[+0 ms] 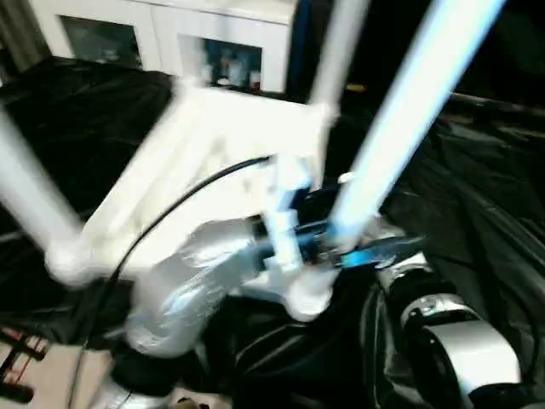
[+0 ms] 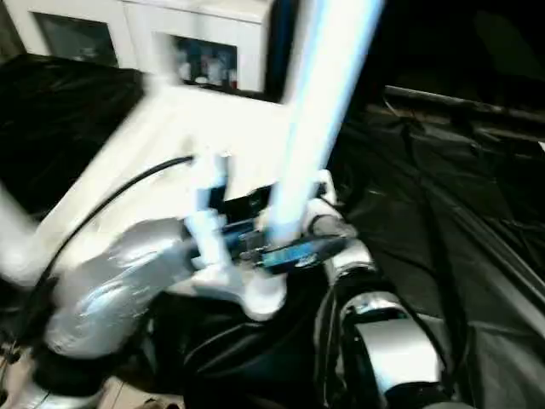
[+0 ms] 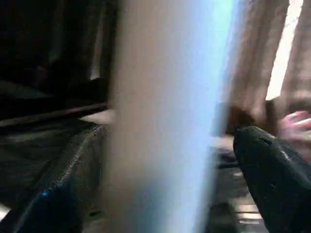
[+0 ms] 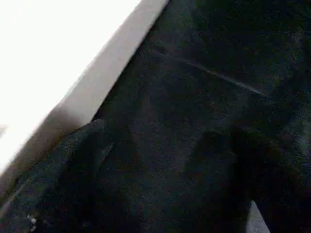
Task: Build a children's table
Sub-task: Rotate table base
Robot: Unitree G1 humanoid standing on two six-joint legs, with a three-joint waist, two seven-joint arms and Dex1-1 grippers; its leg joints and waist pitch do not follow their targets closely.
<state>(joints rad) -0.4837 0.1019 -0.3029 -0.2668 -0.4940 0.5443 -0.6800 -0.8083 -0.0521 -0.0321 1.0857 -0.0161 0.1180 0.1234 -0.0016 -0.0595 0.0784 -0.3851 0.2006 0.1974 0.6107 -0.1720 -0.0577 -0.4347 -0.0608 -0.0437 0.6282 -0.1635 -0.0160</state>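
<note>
Up front in the eye view, the table (image 1: 213, 128) is upside down over a black sheet (image 1: 485, 196). Its ribbed underside faces up and its legs point up. One leg (image 1: 417, 102) rises from the table's corner nearest the robot. Another leg (image 1: 30, 204) rises from the left corner, and a third (image 1: 341, 43) from a far corner. All of it looks blurry. The silver left arm (image 1: 196, 273) reaches across to the near leg. A black cable (image 1: 170, 200) runs along this arm. The left gripper (image 1: 351, 245) sits low on the near leg, close to the corner. The right arm (image 1: 464, 354) is low at the right, beside the table. A white cabinet (image 1: 170, 34) stands behind the sheet's far edge.

Next, the left wrist view. The white leg (image 3: 165, 121) stands right between the two black fingers (image 3: 277, 179). The fingers are spread wide, one on each side of the leg. One finger looks like it touches the leg. A thin gap shows by the other. So the left gripper is around the leg with its fingers wide, not squeezing it tight.

Last, the right wrist view. The right gripper (image 4: 170, 194) has its dark fingers (image 4: 82, 165) spread wide with nothing held. Black sheet lies under them. The table's white edge (image 4: 112, 73) runs just beside one finger.
</note>
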